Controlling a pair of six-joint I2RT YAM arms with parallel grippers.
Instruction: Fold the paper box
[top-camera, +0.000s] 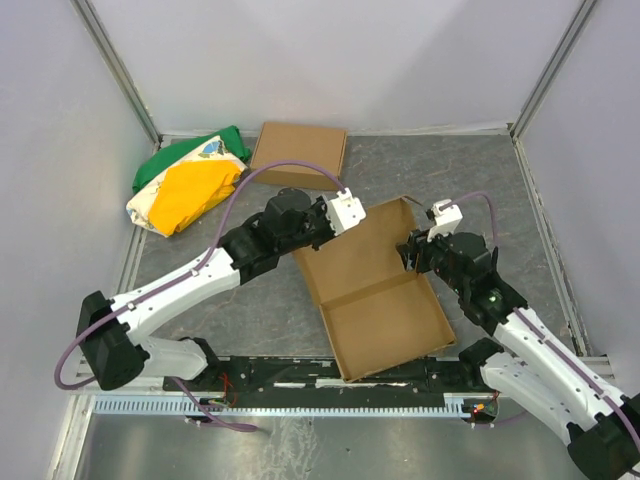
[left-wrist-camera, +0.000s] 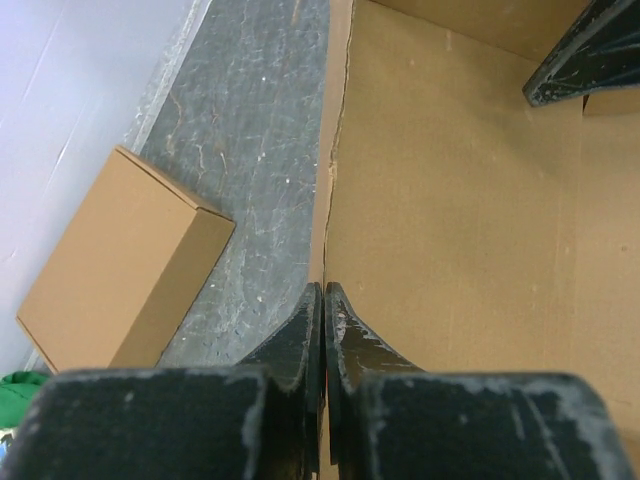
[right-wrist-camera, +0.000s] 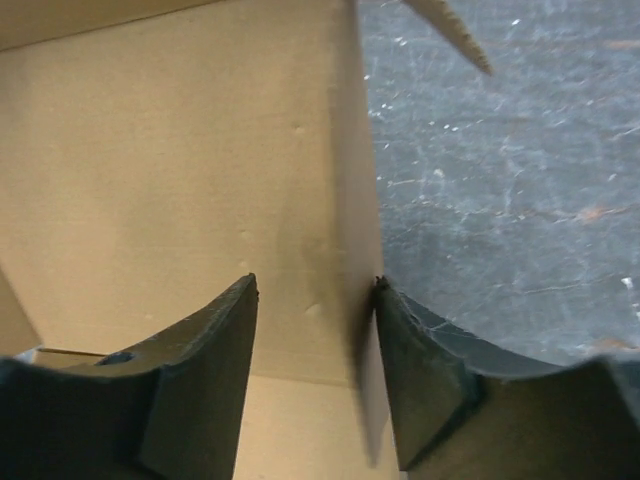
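The box (top-camera: 375, 290) is lying mid-tabletop (top-camera: 470, 180), between the two arms. Its shallow tray is sitting nearest the arm bases and its big lid panel is tilting up toward the far side. I am holding the left fingers (left-wrist-camera: 345, 335) pressed together on the panel's left edge. The thin card seems to run straight into the seam between them, so I judge that this pinch is steadying the panel at its raised angle while the other arm works.

I am bringing the right fingers (right-wrist-camera: 215, 340) in at the panel's right side. They are standing spread, with an upright strip of card between them. The outer one is right against that strip and the inner one is apart from it, so nothing is gripped there yet. By my reckoning they are straddling that wall so they can close on it and turn it inward.

The second box (top-camera: 298, 150) and the bag (top-camera: 190, 185) are sitting at the far left, well apart from the work.
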